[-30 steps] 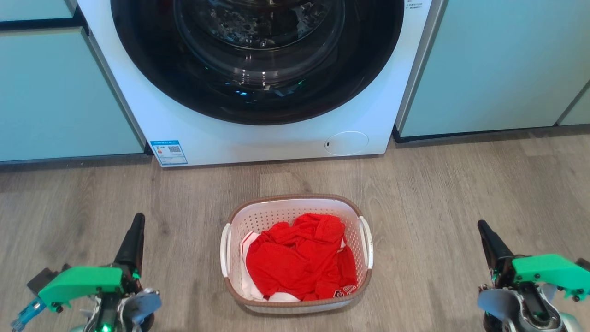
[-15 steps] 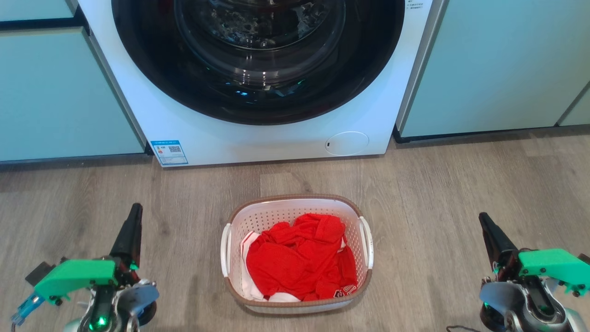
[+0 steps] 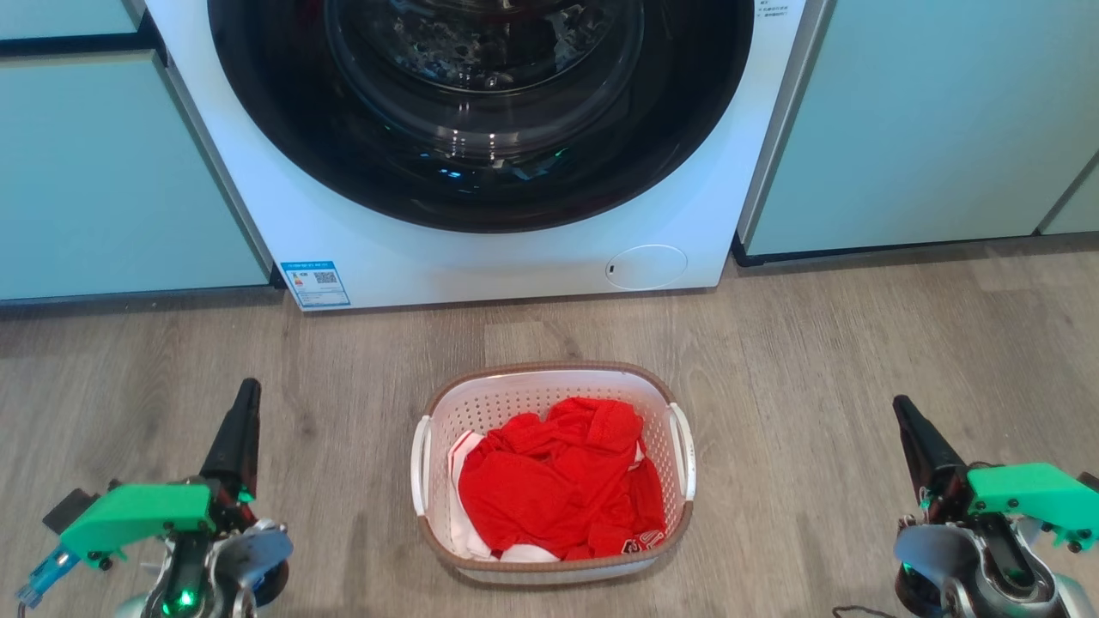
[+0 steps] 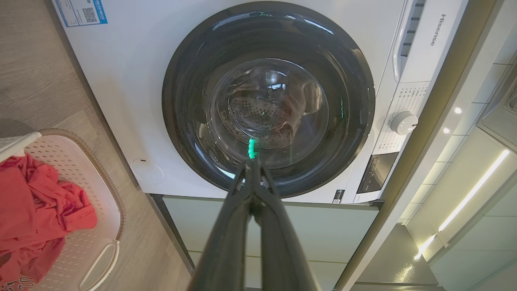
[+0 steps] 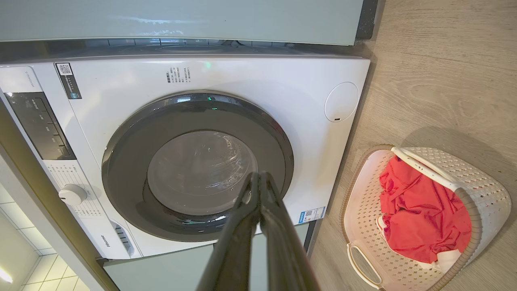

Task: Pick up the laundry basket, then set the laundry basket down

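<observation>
Currently both of my hands are clenched, fingertips pressed together with nothing between them. My left hand [image 3: 247, 396] is at the lower left and my right hand [image 3: 901, 410] at the lower right, both pointing toward the washing machine [image 3: 515, 257]. The laundry basket [image 3: 549, 369] sits on the floor [image 3: 816, 360] between them, well apart from each, red clothes [image 3: 558, 489] heaped inside. Its handles are untouched.

Right gripper [image 5: 258, 182], jaws pinched together, tips over the washing machine [image 5: 242, 76] door. Laundry basket [image 5: 482, 184] with red clothes [image 5: 420, 218] sits lower right of them, on the floor [image 5: 444, 60].
</observation>
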Robot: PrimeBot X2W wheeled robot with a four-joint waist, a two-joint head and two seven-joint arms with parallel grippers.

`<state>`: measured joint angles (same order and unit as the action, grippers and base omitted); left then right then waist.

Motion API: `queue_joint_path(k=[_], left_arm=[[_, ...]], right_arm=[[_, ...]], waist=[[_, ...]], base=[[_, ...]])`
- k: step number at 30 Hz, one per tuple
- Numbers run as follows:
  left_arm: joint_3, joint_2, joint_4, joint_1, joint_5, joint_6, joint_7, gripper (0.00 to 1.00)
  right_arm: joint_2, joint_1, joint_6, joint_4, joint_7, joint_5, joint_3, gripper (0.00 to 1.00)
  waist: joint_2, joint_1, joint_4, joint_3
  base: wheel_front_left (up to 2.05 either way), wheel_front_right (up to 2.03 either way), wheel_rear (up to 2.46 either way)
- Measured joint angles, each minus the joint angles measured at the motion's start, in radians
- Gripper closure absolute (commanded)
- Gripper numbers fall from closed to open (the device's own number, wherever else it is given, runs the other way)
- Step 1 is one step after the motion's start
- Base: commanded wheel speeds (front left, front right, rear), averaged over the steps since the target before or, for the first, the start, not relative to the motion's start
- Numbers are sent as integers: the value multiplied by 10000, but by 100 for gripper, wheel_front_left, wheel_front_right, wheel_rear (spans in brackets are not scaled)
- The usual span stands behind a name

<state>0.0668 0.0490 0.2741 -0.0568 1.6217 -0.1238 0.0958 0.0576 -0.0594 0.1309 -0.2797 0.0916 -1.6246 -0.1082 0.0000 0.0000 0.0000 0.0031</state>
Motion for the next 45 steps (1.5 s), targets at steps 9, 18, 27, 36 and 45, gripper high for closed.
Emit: queue_joint_path(k=[9,18,27,36,45], left_arm=[[15,-4,0,-1,-2,0,10,100],[29,-8,0,-1,-4,0,12,100],[44,-10,0,-1,-13,0,13,100],[56,-12,0,-1,-13,0,17,100],[61,-15,0,-2,-15,0,88,100]], right_arm=[[0,0,0,0,10,0,-36,100],[-4,0,0,0,38,0,-59,100],[-10,0,0,0,38,0,-100,100],[-27,0,0,0,40,40,-119,100],[-73,0,0,0,42,40,-134,100]], waist=[[0,0,0,0],[0,0,0,0],[0,0,0,0],[0,0,-1,0],[0,0,-1,-1]], base=[[0,0,0],[0,0,0],[0,0,0],[0,0,0],[0,0,0]])
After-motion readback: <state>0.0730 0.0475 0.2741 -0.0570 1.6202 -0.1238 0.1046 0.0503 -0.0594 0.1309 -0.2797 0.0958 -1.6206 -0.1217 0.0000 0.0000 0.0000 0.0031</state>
